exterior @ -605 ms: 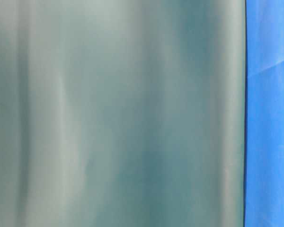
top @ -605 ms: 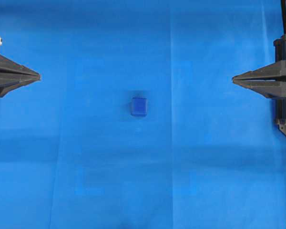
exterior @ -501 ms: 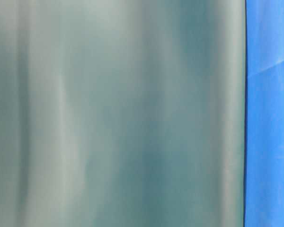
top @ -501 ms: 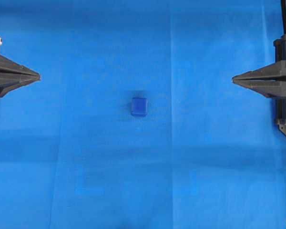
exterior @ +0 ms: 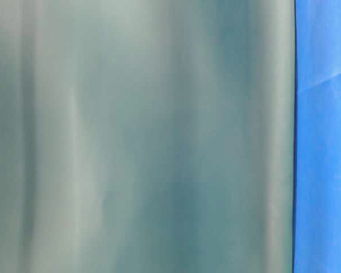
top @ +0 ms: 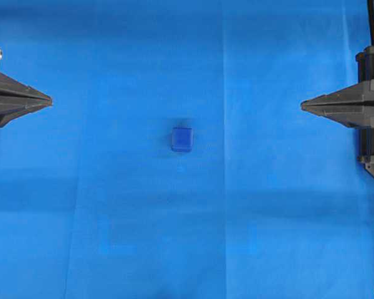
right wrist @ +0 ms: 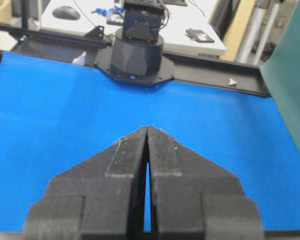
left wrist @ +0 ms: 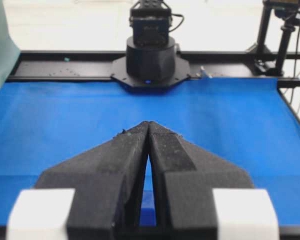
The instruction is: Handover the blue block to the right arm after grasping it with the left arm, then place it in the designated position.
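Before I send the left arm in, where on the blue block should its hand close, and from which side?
Probably from straight above, closing on two opposite flat sides. The blue block sits flat and alone on the blue cloth, edges roughly square to the overhead view, so every side is free. The left hand is shut and must open first.
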Controlling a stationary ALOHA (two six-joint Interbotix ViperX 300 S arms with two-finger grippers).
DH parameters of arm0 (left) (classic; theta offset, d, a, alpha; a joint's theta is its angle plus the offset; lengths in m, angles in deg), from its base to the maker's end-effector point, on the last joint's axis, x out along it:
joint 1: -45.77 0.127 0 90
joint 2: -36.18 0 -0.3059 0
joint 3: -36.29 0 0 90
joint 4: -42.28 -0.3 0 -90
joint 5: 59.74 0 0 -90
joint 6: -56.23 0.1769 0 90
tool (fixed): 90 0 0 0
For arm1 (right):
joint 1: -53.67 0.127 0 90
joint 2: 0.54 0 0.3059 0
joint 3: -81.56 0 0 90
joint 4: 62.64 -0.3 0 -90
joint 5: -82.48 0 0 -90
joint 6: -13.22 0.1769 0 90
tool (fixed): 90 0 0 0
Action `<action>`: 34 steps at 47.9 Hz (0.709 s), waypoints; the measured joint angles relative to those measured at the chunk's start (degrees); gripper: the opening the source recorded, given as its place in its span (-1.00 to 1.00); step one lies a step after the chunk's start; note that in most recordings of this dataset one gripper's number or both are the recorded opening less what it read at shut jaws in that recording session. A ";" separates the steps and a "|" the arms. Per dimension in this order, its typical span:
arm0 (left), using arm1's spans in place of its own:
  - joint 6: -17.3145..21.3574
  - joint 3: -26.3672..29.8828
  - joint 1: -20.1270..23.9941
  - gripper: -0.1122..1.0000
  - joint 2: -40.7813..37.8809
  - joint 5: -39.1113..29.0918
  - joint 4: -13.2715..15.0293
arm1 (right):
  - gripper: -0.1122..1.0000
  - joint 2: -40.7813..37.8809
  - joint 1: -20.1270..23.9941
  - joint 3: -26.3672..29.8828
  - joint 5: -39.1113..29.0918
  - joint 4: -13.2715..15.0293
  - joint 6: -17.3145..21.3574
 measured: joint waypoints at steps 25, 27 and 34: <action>0.09 0.00 -0.53 0.34 0.44 0.35 0.00 | 0.16 0.00 0.00 0.35 -0.26 0.00 1.14; 0.09 0.00 -0.79 0.54 0.44 0.35 0.00 | 0.39 0.00 -0.09 0.35 -0.44 0.00 1.32; 0.00 0.00 -1.32 0.87 0.44 0.00 0.00 | 0.92 0.00 -0.44 0.35 -1.41 -0.09 1.58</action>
